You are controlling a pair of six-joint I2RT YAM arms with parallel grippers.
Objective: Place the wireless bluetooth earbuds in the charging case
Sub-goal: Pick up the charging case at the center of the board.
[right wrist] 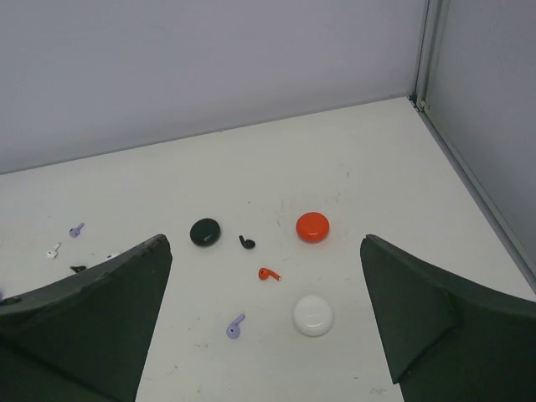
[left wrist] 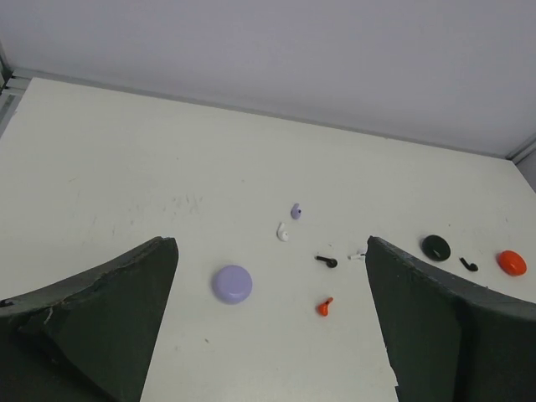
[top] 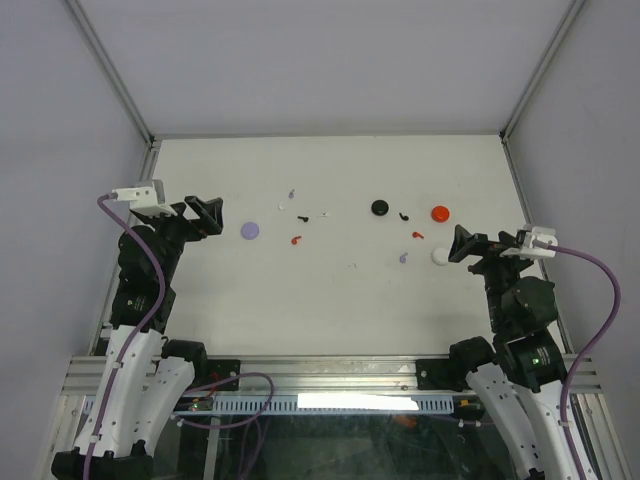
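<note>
Left hand (top: 205, 215) is held spread, nothing gripped; lavender case (top: 250, 229) is seen just ahead of its tips, with loose earbuds (top: 296, 240) scattered beyond on the tabletop (top: 330, 300). Black case (top: 379, 207) and red case (top: 440, 213) are placed ahead of the right hand (top: 465, 245), also spread and empty, white case (top: 439, 256) nearly at its tips. No bud is seated; cases look shut, so all of it is judged undone.

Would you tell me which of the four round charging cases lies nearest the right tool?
The white case, just ahead of the right tool; the red case, black case and lavender case all lie farther off.
</note>
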